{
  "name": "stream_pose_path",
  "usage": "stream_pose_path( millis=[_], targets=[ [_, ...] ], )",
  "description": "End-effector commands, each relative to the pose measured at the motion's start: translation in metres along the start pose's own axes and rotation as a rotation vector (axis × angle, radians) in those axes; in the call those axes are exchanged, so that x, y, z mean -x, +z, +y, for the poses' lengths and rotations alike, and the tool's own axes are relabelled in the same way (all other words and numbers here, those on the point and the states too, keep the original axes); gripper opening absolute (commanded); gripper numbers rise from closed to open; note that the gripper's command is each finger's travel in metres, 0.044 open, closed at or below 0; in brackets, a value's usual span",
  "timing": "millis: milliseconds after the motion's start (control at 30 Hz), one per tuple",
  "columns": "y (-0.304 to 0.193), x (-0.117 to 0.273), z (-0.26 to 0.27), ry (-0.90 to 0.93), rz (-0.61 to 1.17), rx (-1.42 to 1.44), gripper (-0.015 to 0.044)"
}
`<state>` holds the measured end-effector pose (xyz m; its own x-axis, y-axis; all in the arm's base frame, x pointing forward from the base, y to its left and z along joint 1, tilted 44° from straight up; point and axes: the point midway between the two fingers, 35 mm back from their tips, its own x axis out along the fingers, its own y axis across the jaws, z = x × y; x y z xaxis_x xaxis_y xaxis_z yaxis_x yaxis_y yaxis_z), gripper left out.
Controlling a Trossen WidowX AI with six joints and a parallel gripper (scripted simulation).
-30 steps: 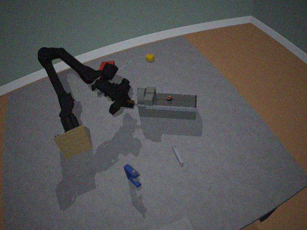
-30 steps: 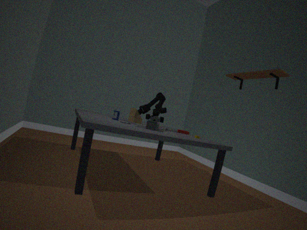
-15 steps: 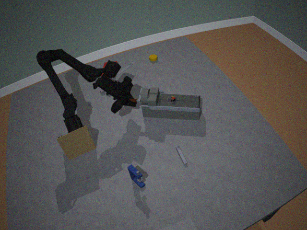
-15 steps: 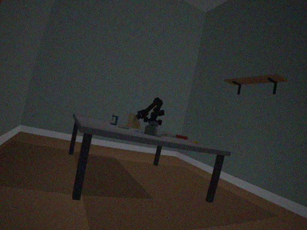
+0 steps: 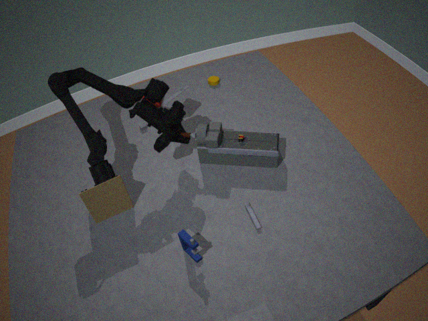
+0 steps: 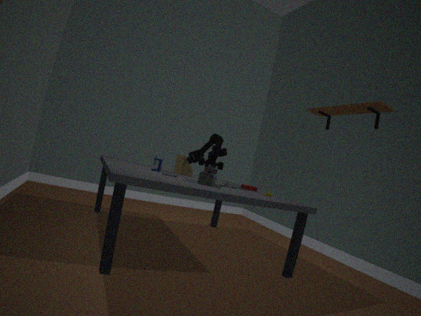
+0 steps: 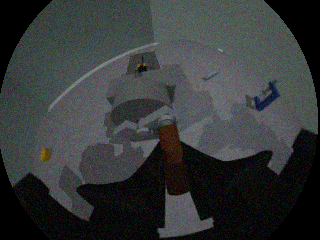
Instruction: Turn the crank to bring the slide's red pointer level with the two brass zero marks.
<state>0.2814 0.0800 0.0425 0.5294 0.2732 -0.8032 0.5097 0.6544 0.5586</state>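
Observation:
The machine is a long grey box with a rounded housing at its crank end. On its top, the small red pointer shows close to yellow brass marks; whether it is exactly level with them is too small to tell. The crank's brown handle sticks out from the housing end on a pale grey crank arm. My gripper is shut on the handle, which lies lengthwise between the dark fingers. Part of the crank arm is hidden behind the handle in the wrist view.
A blue bracket stands on the table, with a pale bar nearer the machine. A yellow disc lies at the back. A red block and a tan panel also show.

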Motion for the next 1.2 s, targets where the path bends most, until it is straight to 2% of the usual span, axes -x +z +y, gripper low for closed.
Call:
stream_pose_path(
  millis=[0, 1167],
  targets=[
    [0.0051, 0.0056, 0.0051, 0.007, -0.011, 0.001, 0.0000],
    [0.0070, 0.0081, 0.0122, 0.008, -0.011, 0.001, 0.0000]
  ],
)
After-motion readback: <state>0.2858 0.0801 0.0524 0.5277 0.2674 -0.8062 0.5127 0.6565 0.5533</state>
